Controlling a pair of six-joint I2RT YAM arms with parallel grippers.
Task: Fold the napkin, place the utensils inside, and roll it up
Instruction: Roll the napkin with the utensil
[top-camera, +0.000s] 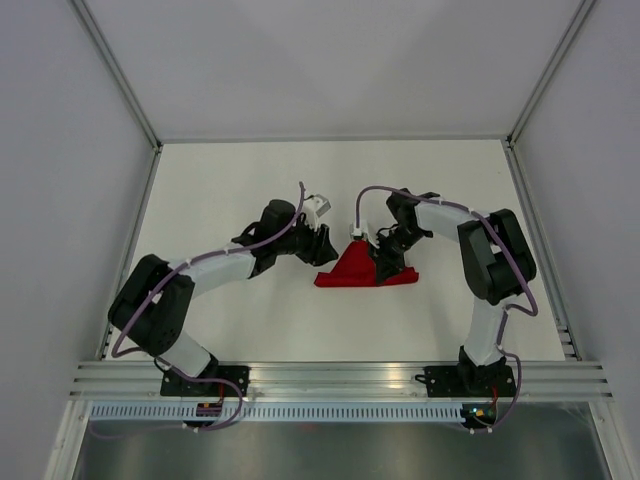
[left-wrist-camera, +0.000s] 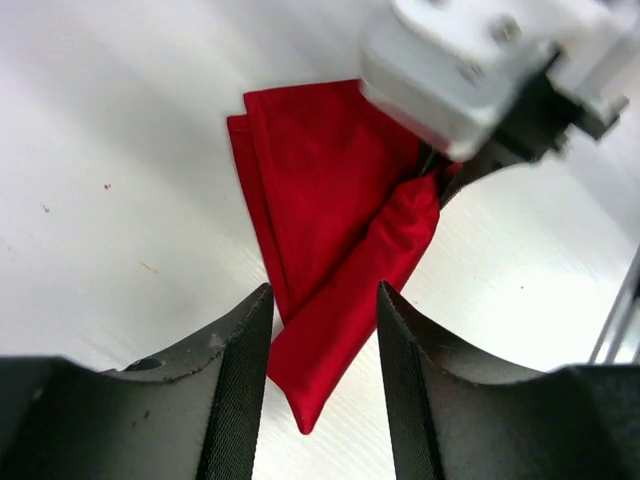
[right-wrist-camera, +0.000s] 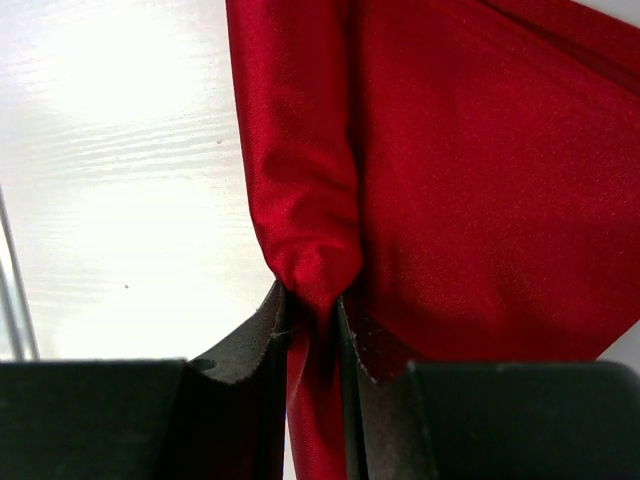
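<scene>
While both arms reach out from the near edge of the table (top-camera: 230, 170), everything that matters is crowded into one small patch about the middle of it, a shade toward the right edge. There lies the napkin (top-camera: 345, 272), folded to a rough triangle, its near side bunched into a loose roll. The left gripper (left-wrist-camera: 323, 292) hangs just at the cloth's left side, jaws standing apart and gripping nothing. From its own camera the near tip of the roll shows in the gap, touching neither finger as far as I can tell. The right gripper (right-wrist-camera: 312, 300) is clamped tight near the middle of that roll, the fabric squeezed to a thin neck between its pads (right-wrist-camera: 260, 340).

The trouble I'd expect starts with that pinch. It has a gathered wad and not a clean edge, so any pull up or sideways would likely drag the flat layers along and undo the fold; thin cloth on a smooth top slides easily. If the left jaws close where they are, they would catch only air, well above the cloth. The two grippers sit very near each other, so a careless move could knock them together. Farther out, toward the far edge, I see no utensils anywhere, so the roll may well end up with nothing in it.
</scene>
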